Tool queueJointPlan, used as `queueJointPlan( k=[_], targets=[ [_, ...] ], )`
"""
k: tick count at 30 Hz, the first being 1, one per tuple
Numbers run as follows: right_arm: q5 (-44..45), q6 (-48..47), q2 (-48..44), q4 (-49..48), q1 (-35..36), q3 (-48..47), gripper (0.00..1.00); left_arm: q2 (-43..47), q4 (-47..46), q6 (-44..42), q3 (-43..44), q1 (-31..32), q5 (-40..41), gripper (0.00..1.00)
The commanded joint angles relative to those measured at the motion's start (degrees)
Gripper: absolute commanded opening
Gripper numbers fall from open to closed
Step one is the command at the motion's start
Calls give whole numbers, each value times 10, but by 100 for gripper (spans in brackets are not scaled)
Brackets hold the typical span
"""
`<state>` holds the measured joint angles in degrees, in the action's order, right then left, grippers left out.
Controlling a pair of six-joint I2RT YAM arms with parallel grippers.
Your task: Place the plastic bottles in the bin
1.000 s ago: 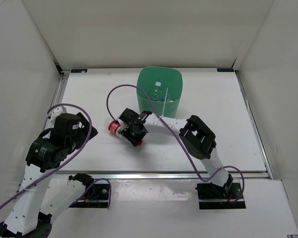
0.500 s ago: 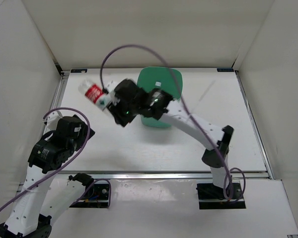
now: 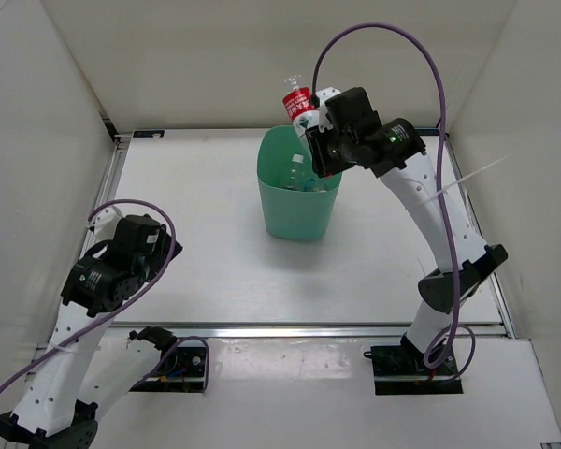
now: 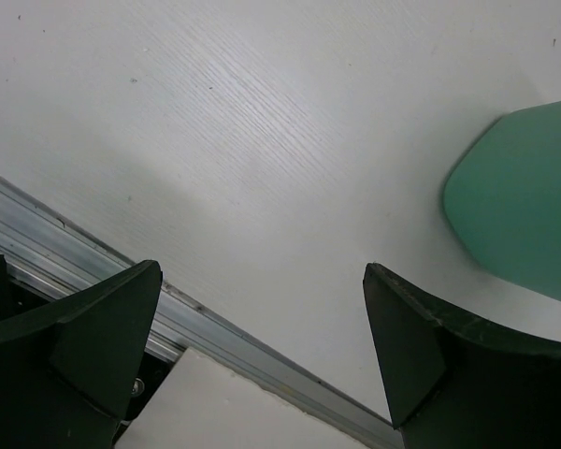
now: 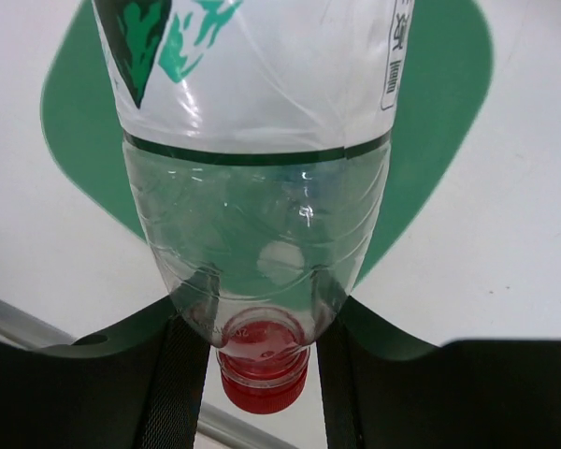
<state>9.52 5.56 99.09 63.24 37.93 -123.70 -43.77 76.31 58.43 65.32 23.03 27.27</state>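
Note:
High over the far rim of the green bin (image 3: 297, 210), my right gripper (image 3: 318, 129) is starting to open on a clear plastic bottle (image 3: 297, 99) with a red label. The right wrist view has that bottle (image 5: 252, 178) filling the frame, its red cap (image 5: 262, 382) farthest from the camera. The right gripper (image 5: 257, 323) is still around the bottle's shoulder, with the bin (image 5: 449, 122) below it. Other plastic bottles (image 3: 296, 176) lie inside the bin. My left gripper (image 3: 157, 245) hangs at the near left, apart from everything. It (image 4: 262, 323) is open and holds nothing.
An aluminium rail (image 4: 215, 332) runs along the table's near edge under the left gripper. The bin's side (image 4: 524, 201) shows at the right of the left wrist view. White walls enclose the table on three sides. Purple cables loop off both arms.
The right arm lifted the red-labelled bottle off the table left of the bin, swung it up and across, and now holds it above the bin. The left arm shifted only slightly.

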Motion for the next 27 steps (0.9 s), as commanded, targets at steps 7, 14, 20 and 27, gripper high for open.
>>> queueJointPlan(
  k=[7, 14, 20, 27],
  targets=[
    [-31, 17, -2, 5, -1, 4, 81, -34, -42, -6, 0, -2, -4, 100],
    [100, 91, -50, 11, -13, 36, 99, -61, -48, -6, 13, -2, 27, 100],
    [-11, 131, -68, 85, -119, -38, 99, -74, -47, 24, 8, -2, 52, 100],
    [-194, 145, -159, -3, -240, -8, 99, -102, 25, 108, 47, -2, 153, 100]
  ],
)
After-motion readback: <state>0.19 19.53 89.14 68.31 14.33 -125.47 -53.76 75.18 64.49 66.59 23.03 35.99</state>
